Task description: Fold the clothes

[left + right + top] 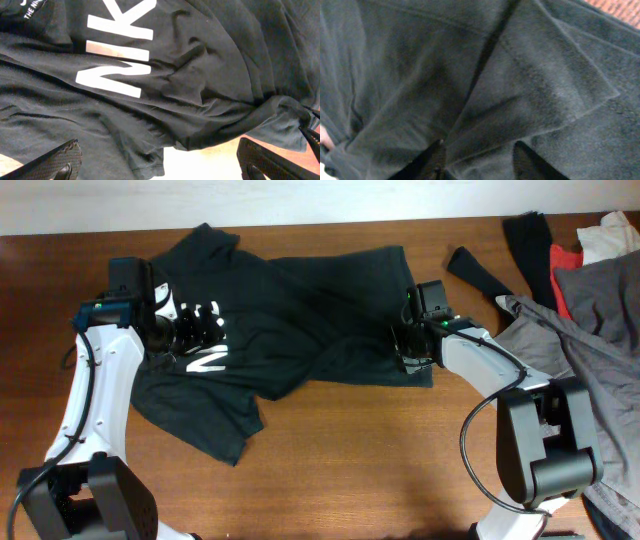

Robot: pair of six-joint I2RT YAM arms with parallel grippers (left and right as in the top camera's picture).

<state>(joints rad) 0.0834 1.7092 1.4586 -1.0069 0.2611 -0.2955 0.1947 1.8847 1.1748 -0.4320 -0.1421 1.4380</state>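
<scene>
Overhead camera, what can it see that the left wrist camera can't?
Only overhead: the grey clothes pile, the red cloth, and the right claw at the dark shirt's edge. Only left wrist: tiny white words in the top corner, and the left claw's tips wide apart, close up. Both: the dark shirt and its big white letters.

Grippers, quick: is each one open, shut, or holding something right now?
Left gripper: open, holding nothing, above the large blackish-green fabric garment.
Right gripper: a garment fold lies between its jaws; they are closing, not yet gripping it.
</scene>
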